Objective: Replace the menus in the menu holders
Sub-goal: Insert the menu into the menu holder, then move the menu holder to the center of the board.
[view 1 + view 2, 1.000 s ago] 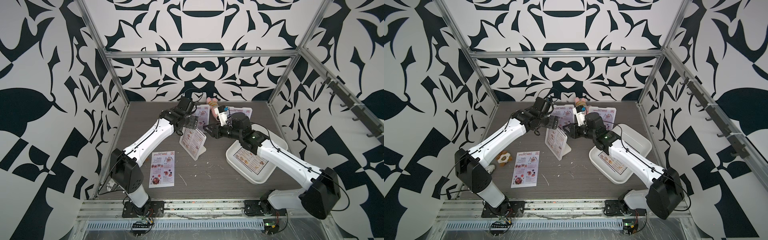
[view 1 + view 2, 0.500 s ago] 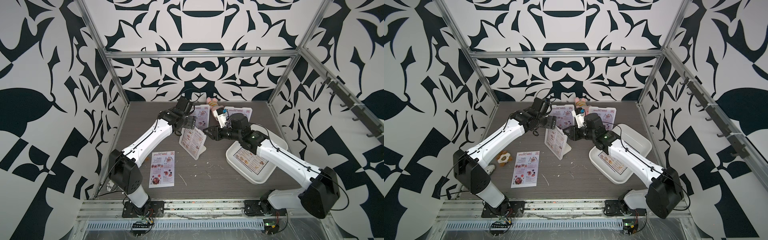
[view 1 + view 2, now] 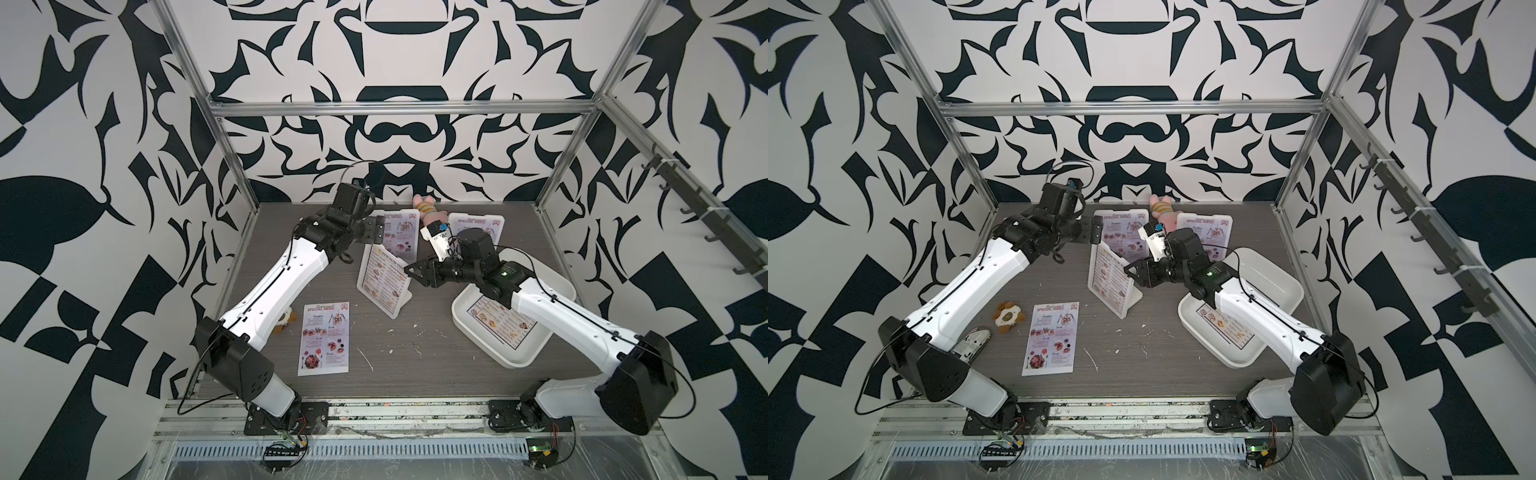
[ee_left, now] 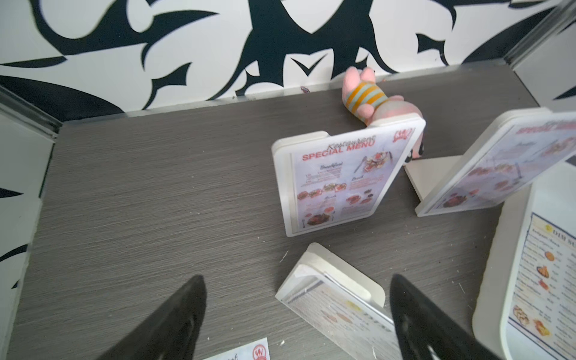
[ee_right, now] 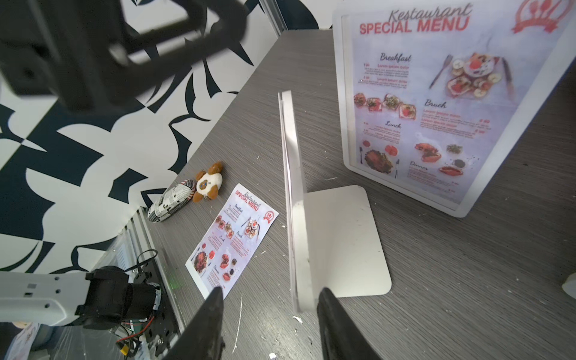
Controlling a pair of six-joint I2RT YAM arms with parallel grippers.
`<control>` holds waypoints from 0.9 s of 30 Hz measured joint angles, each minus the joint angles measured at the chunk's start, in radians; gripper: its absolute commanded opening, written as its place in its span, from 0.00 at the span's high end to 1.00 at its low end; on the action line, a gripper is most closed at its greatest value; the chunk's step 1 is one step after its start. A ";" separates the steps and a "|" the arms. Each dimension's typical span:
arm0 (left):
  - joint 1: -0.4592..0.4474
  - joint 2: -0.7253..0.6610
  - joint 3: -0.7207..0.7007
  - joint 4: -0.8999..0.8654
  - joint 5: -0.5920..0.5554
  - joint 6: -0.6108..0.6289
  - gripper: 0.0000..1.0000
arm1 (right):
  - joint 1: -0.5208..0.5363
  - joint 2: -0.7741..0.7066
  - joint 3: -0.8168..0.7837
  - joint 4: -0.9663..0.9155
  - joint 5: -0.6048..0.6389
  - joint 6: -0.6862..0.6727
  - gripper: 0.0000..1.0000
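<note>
Right gripper (image 5: 269, 293): jaws apart, straddling the side edge of the middle holder (image 3: 399, 305), which has a DIM SUM menu (image 3: 381, 277) in it. One finger may be touching it; you can't tell from the wrist view. Left gripper (image 4: 296, 277) hangs wide open above that holder. The back holders (image 3: 401, 232) show SPECIAL MENU. A loose sheet (image 3: 325, 338) lies on the table (image 3: 415, 374), and a DIM SUM sheet (image 3: 1229, 330) is in the tray (image 3: 1275, 278).

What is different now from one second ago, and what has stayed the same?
The open left end effector drew slightly away from the white plastic menu holder showing a DIM SUM INN sheet. The right end effector barely shifted; its jaws straddle that holder's edge with a gap on one side, so it seems released. Holder, flat pink SPECIAL MENU paper sheet and white rounded-square tray stayed put.
</note>
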 measured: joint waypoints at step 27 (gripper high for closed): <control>0.074 -0.466 -0.615 -0.011 0.049 -0.204 0.12 | 0.114 0.402 0.232 0.129 0.015 -0.091 0.90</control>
